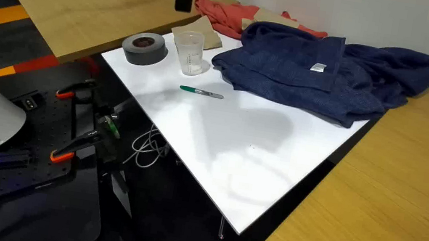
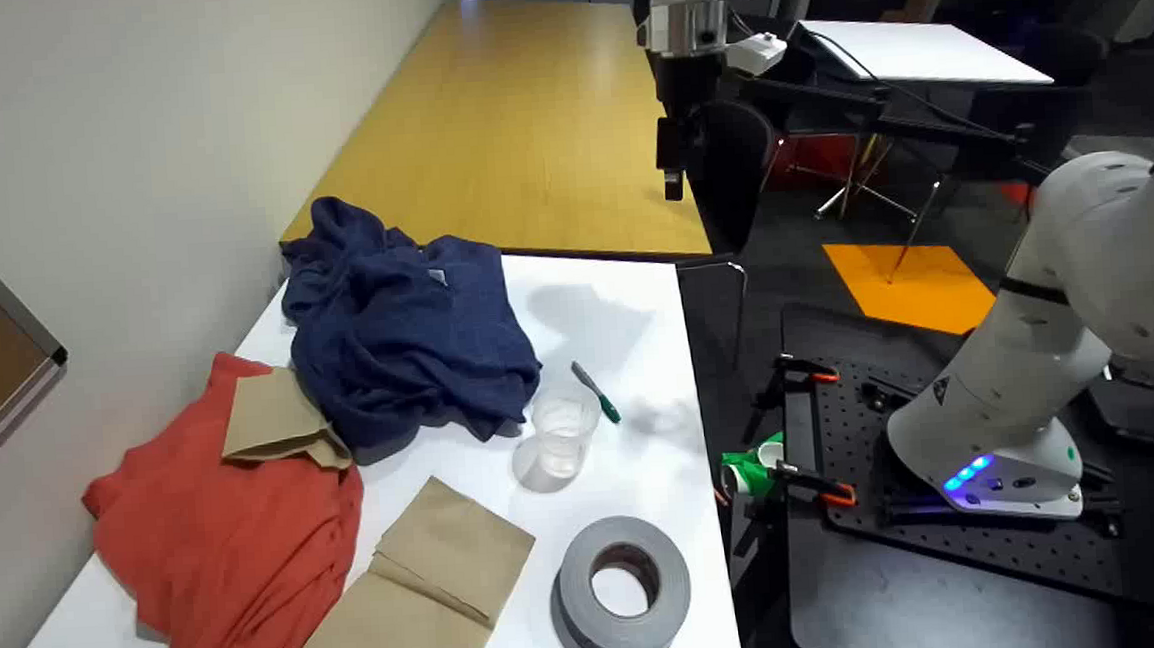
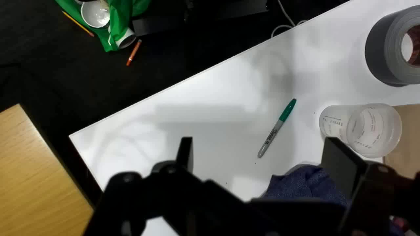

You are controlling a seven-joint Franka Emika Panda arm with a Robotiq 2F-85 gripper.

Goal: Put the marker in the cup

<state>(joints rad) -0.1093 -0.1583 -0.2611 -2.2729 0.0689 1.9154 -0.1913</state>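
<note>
So the gripper (image 3: 258, 147) is hovering with jaws wide apart, gripping nothing. The marker (image 3: 276, 129) is lying near the upright cup (image 3: 360, 129).

White table (image 1: 215, 142): upright cup (image 1: 191, 55), marker (image 3: 276, 128) lying near.
Also on it: grey tape roll (image 1: 145, 57), brown paper (image 2: 410, 630), navy cloth (image 1: 290, 70), red cloth (image 2: 234, 525).

Marker (image 3: 277, 128): green one end, grey the other, dark lettering. Cup (image 3: 357, 127): translucent whitish, dark print. Gripper (image 3: 259, 144): black. In an exterior view: tape (image 2: 575, 590), bottom, grey outside, red-brown inside; towel (image 2: 413, 349), left of centre, navy, white tag (image 2: 437, 276); cloth (image 2: 239, 525), lower left, orange-red; paper (image 2: 455, 547), brown. Table (image 1: 255, 186): white. Desk (image 1: 390, 198), lower right in an exterior view: yellow-brown, wood-grained.
</note>
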